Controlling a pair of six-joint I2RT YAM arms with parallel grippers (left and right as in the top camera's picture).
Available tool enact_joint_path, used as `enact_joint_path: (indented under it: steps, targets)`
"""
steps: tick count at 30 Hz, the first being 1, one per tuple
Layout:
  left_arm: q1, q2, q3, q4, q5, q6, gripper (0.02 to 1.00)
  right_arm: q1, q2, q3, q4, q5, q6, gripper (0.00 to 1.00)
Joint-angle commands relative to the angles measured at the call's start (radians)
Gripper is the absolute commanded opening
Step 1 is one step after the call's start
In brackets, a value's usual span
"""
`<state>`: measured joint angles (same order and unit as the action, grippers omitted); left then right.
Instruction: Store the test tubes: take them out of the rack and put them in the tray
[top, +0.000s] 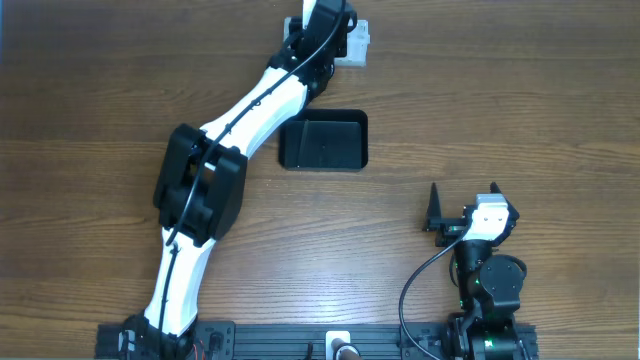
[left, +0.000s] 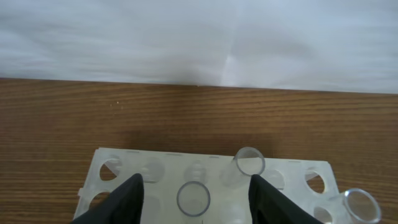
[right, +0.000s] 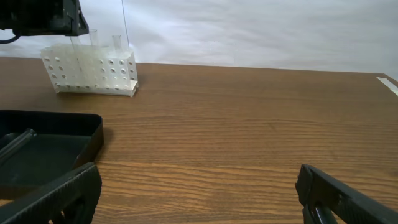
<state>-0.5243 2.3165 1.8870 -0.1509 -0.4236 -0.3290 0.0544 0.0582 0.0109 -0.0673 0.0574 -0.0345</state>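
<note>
A white translucent rack (left: 155, 169) stands at the table's far edge, also seen in the top view (top: 357, 44) and the right wrist view (right: 93, 70). My left gripper (left: 196, 182) hovers over it, open, its fingers on either side of a clear test tube (left: 193, 199) that stands in a hole. Two more tubes (left: 250, 162) (left: 360, 205) stand in the rack. The black tray (top: 323, 141) lies nearer, and one tube (right: 15, 142) rests inside it. My right gripper (top: 463, 200) stays open and empty near its base.
A white wall (left: 199, 37) rises just behind the rack. Bare wooden table (right: 249, 124) stretches between the tray and the right arm. The left arm's white link (top: 255, 105) passes beside the tray's left corner.
</note>
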Motion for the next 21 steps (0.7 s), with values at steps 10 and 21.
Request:
enact_joint_path:
  steps: [10, 21]
  targets:
    - [0.010, 0.033, 0.019, 0.006, -0.001, 0.007, 0.290, 0.005, -0.003, -0.006, -0.004, -0.007, -0.004, 0.991]
    - [0.010, 0.033, 0.019, 0.010, 0.003, 0.007, 0.119, 0.005, -0.003, -0.006, -0.004, -0.007, -0.004, 0.991]
